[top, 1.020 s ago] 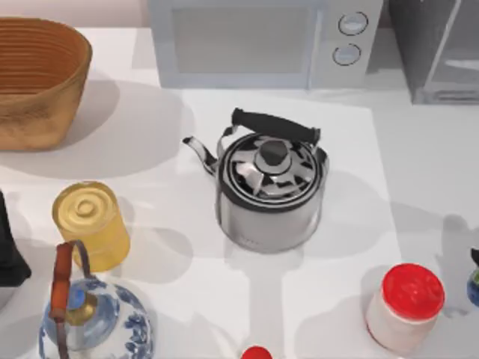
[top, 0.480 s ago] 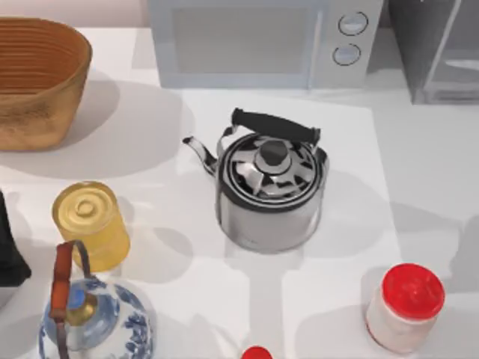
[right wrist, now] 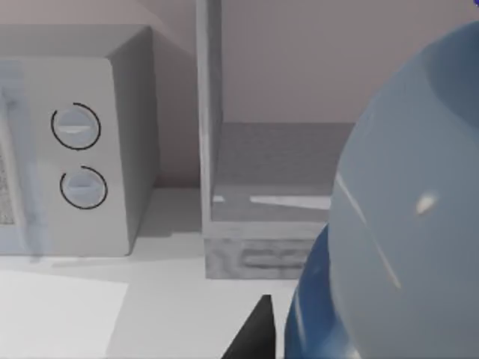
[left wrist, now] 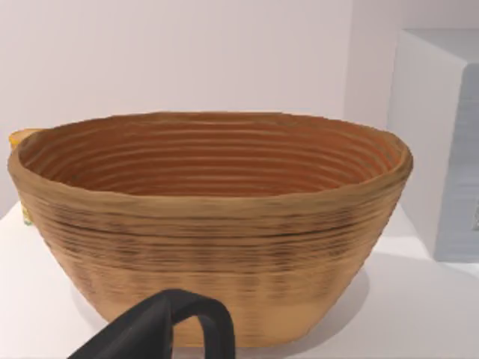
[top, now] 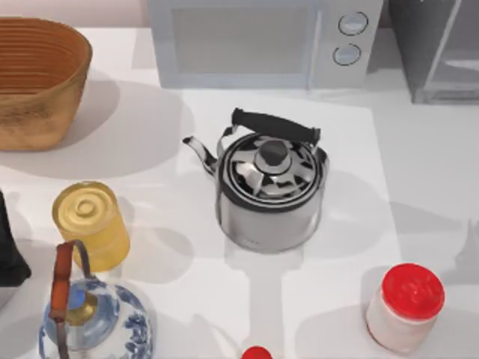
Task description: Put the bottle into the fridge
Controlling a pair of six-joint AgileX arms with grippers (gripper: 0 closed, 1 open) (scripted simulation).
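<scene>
The right gripper (right wrist: 258, 336) looks clamped on the bottle (right wrist: 397, 224). One dark finger (right wrist: 253, 329) sits right against the blue body, and the bottle hangs so close under the wrist camera that it can't be standing on the table. It's too close to say whether it's upright or tilted. So the bottle is up in the air off the right side of the table, in that arm's grip, not down among the other stuff.

Here's the bit that matters: the fridge (right wrist: 262, 194) is straight ahead of the gripper, a touch to one side of the bottle, with a grey floor showing behind a pale upright frame strip. That reads as an open front, though that's a guess. In the top view the fridge (top: 438, 52) is in the far right corner, next to the microwave (top: 247, 41). So the right arm is by far the nearer one, and the move ahead is basically a push forward into that opening. The frame strip is the thing to not clip.

The left arm (top: 7, 250) is parked at the left edge of the table, facing the basket (left wrist: 209, 224), well apart from all this.
</scene>
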